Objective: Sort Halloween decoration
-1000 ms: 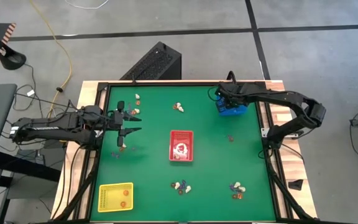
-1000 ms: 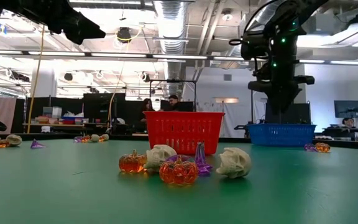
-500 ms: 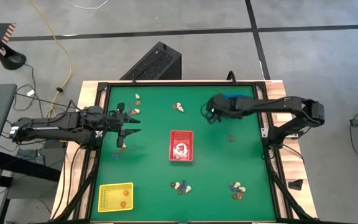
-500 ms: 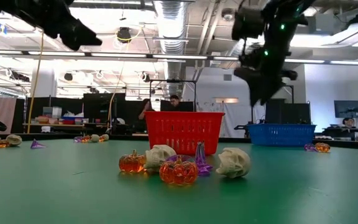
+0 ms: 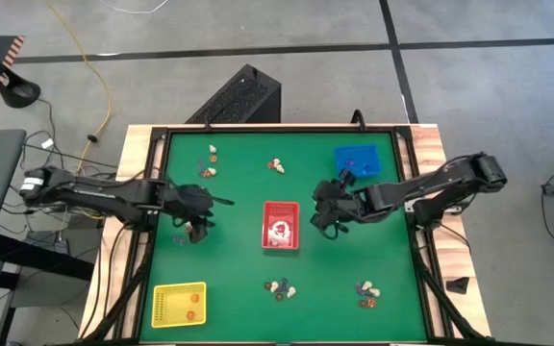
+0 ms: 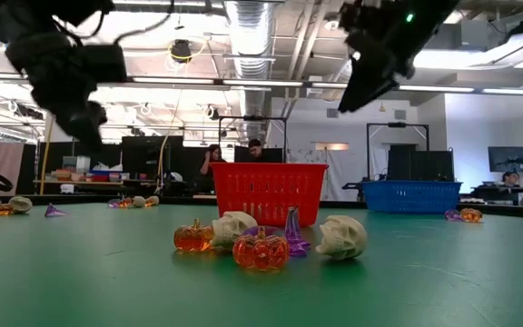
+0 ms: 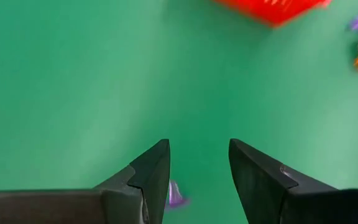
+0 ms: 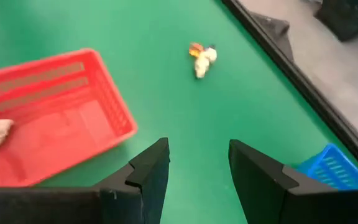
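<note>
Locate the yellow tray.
In the high view the yellow tray sits at the table's near-left corner, below the left gripper, left of a trinket cluster.

The table (image 5: 239,279) has a green top with a black frame and a light wooden edge around it. A red tray (image 5: 280,225) lies near the middle of the top, and something white lies inside it. A blue tray (image 5: 359,160) stands near the far right corner, and a yellow tray (image 5: 179,305) lies in the near left corner. Small trinkets lie on the green top in little groups: one group (image 5: 277,165) at the far side, one group (image 5: 280,287) near the front middle, one group (image 5: 366,291) near the front right, and one group (image 5: 208,163) at the far left.
</note>
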You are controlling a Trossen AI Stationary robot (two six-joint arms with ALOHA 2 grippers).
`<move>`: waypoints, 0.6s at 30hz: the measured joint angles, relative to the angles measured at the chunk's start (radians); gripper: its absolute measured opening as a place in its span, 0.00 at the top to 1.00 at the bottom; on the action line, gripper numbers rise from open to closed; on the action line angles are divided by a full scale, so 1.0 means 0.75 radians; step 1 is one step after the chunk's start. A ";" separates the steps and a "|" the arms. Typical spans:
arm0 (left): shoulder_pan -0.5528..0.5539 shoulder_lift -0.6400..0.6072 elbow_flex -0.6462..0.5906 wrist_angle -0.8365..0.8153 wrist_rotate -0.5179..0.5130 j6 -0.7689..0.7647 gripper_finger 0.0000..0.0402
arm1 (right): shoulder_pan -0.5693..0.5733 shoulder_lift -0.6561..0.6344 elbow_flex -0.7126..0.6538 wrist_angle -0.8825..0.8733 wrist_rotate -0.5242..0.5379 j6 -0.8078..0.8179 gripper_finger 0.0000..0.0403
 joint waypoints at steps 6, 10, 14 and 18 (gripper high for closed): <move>-0.011 0.186 0.000 -0.025 -0.029 -0.065 0.62 | 0.022 -0.030 0.026 0.007 0.028 -0.029 0.51; -0.011 0.277 0.000 -0.033 -0.075 -0.064 0.62 | 0.021 -0.031 0.026 0.003 0.026 -0.029 0.51; -0.011 0.338 0.000 -0.052 -0.033 -0.088 0.62 | 0.022 -0.031 0.026 0.004 0.021 -0.027 0.51; -0.016 0.359 0.000 -0.061 -0.008 -0.113 0.62 | 0.028 -0.031 0.026 0.007 0.017 -0.024 0.51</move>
